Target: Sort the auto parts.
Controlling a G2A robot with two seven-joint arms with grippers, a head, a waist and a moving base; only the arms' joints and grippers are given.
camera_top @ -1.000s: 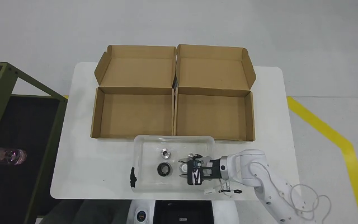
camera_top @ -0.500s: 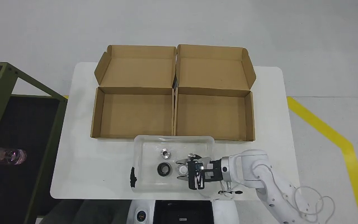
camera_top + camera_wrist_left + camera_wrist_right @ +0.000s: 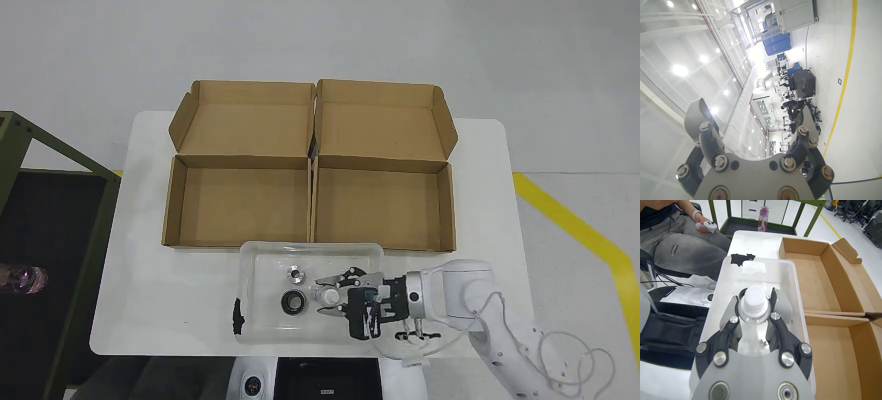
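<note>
Top view: right gripper (image 3: 334, 297) clamped on white-capped part (image 3: 327, 297), at clear bin (image 3: 310, 246), just beside black ring (image 3: 293, 302). Part too small here to read its shape.
Left wrist view: left gripper (image 3: 750, 108) fingers spread, nothing between them.
Right wrist view: part sits between both fingers, clear round body at the pads, white stepped cap pointing up and back toward the wrist, long axis along the fingers. Ring mostly hidden behind it. Lifted or resting, can't tell.

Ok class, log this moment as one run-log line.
right gripper: shut on white stepped round part | at clear plastic bin | left gripper: open
</note>
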